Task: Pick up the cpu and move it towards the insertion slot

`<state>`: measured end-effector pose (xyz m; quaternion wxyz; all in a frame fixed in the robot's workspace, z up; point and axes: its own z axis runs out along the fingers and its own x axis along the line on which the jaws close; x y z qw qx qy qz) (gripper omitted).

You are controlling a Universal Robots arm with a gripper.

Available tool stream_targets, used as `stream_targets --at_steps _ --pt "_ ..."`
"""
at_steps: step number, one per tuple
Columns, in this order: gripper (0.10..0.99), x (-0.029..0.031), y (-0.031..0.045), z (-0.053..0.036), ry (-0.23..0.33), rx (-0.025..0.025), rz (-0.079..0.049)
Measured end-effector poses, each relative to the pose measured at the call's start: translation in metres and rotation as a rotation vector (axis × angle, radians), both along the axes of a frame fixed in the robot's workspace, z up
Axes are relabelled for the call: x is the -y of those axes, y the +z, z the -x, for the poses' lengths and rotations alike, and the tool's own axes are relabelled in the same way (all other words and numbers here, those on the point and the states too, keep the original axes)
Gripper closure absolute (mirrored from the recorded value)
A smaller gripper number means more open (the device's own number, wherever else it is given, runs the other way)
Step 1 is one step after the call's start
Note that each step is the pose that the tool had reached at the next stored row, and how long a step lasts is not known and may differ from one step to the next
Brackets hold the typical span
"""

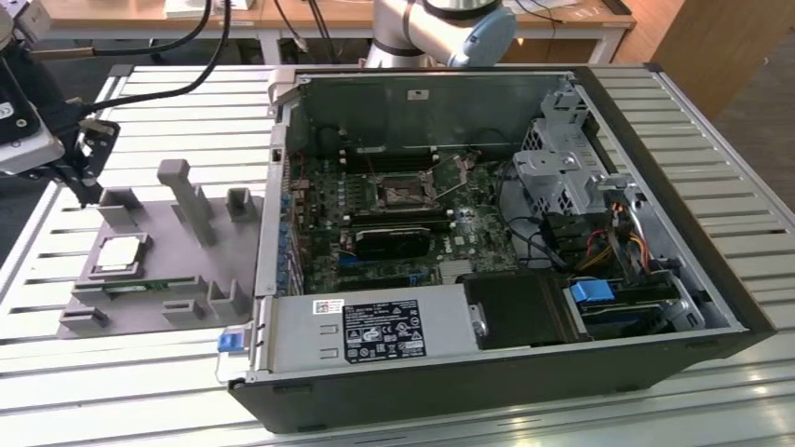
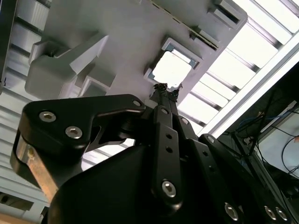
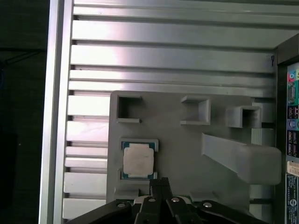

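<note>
The cpu [image 1: 118, 253] is a small silvery square chip lying flat in a recess of the grey plastic fixture [image 1: 186, 265], at the exterior view's left. Both wrist views show the cpu [image 3: 138, 160] [image 2: 172, 69] just beyond my fingertips. My gripper [image 1: 89, 196] hangs above the fixture's far left corner, apart from the chip. In the first wrist view my gripper [image 3: 160, 183] has its black fingers pressed together on nothing, as it [image 2: 163, 87] does in the second. The insertion slot [image 1: 404, 193], a shiny-framed square socket, sits on the motherboard inside the open computer case.
The open computer case [image 1: 646, 233] lies on its side on the slatted aluminium table [image 1: 733, 158], with a power supply [image 1: 372, 331] along its near wall and a drive cage [image 1: 565, 172] with cables to the right. A green memory strip [image 1: 140, 286] lies in the fixture. Upright fixture posts [image 1: 186, 200] stand beside the cpu.
</note>
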<state>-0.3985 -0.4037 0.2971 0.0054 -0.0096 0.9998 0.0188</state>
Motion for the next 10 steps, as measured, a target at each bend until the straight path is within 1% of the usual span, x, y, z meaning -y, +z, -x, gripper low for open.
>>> stream_targets --at_steps 10 --pt "0.984 0.0000 -0.0183 0.0061 0.000 0.0000 0.000"
